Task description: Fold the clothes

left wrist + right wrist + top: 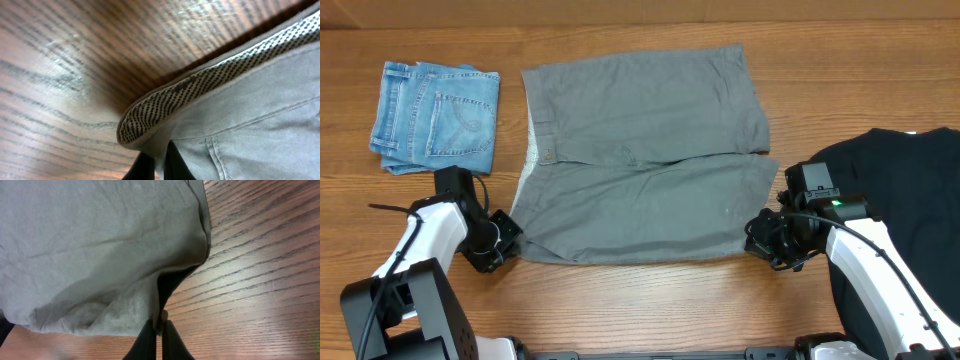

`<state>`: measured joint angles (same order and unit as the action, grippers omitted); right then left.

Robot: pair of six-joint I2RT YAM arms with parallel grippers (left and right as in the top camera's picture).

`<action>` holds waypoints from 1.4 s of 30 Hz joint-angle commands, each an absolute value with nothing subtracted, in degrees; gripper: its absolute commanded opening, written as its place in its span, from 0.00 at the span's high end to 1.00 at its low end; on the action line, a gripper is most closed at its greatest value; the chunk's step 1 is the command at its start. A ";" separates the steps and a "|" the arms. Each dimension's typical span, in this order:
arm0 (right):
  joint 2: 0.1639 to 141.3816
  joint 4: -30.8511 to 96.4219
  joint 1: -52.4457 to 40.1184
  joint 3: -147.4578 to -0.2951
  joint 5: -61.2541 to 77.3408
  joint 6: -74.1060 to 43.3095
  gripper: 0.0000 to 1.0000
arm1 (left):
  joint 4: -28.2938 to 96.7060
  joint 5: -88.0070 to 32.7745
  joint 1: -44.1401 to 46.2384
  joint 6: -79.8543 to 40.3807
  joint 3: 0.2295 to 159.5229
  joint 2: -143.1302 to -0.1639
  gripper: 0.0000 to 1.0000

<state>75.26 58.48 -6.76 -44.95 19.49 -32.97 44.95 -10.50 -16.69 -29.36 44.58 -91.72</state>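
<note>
The clothes (640,160) are grey shorts spread flat in the middle of the wooden table, waistband to the left and leg hems to the right. My left gripper (506,240) is at the near left corner. In the left wrist view it (161,156) is shut on the grey cloth just under the waistband's dotted lining (200,85). My right gripper (756,236) is at the near right corner. In the right wrist view it (161,325) pinches the edge of the leg hem (150,305), which is lifted slightly off the table.
Folded light-blue jeans (435,115) lie at the far left. A black garment (910,200) lies heaped at the right, close behind my right arm. Bare wood (650,300) runs along the near edge in front of the shorts.
</note>
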 commanded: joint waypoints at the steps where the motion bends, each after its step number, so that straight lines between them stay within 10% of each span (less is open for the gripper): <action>1: 74.35 57.98 -6.68 -46.59 17.78 -32.71 0.96 | 45.58 -12.29 -17.26 -25.26 46.13 -92.20 0.96; 30: 73.82 81.60 -6.68 -89.34 10.00 -31.00 0.96 | 74.39 -13.15 -17.23 -19.70 52.93 -60.71 0.96; 42: 76.03 72.01 -6.68 -95.39 10.87 -33.19 0.96 | 75.81 -13.54 -17.23 -19.70 56.07 -58.74 0.96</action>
